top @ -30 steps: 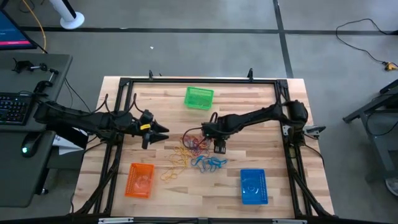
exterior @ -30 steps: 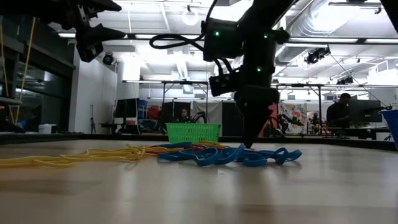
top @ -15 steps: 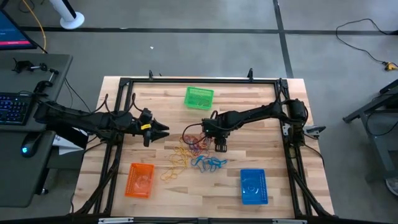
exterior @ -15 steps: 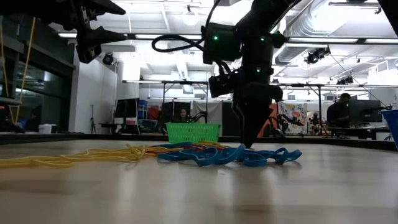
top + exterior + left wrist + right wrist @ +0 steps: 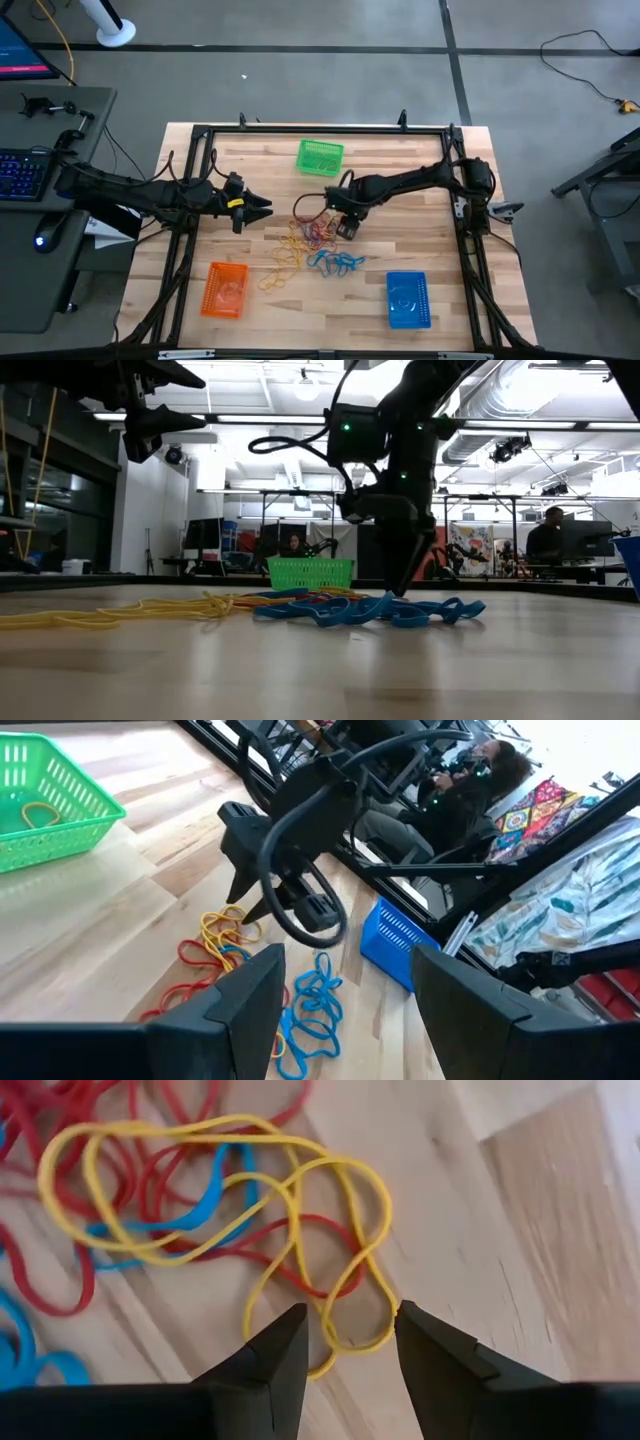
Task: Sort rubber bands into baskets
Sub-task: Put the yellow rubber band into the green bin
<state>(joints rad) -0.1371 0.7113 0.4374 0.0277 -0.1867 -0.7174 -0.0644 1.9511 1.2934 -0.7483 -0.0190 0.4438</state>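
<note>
My right arm's jaws (image 5: 343, 228) hang over the edge of the rubber bands (image 5: 312, 246) heaped mid-desk. My left arm's jaws (image 5: 262, 208) wait near the desk's (image 5: 420, 170) left side. Green basket (image 5: 320, 157) far, orange basket (image 5: 225, 290) and blue basket (image 5: 407, 299) near.

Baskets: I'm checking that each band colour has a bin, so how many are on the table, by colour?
Green basket: 1
Orange basket: 1
Blue basket: 1
Total: 3
</note>
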